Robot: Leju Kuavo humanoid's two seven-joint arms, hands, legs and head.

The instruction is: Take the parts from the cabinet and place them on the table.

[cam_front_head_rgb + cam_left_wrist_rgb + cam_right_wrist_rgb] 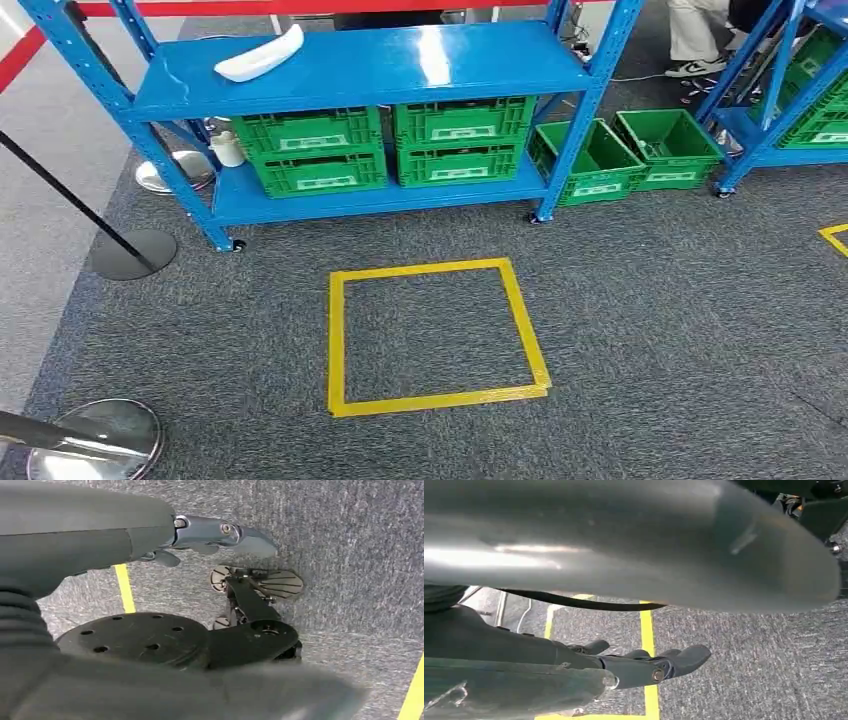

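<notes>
A white curved part [260,55] lies on the top shelf of the blue cabinet rack [400,70], toward its left end. A small white part [228,150] stands on the lower shelf beside two stacks of green crates [312,152] [462,140]. My left hand [205,535] hangs by my side over the grey carpet, fingers stretched out and holding nothing. My right hand [649,665] also hangs low over the carpet, fingers extended and empty. Both hands are well away from the rack.
A yellow tape square [340,340] marks the carpet in front of the rack. Two open green crates [590,165] [668,148] sit on the floor to its right, near a second blue rack [790,120]. Stanchion bases [130,252] [95,435] stand at left. A person's legs [695,40] are behind.
</notes>
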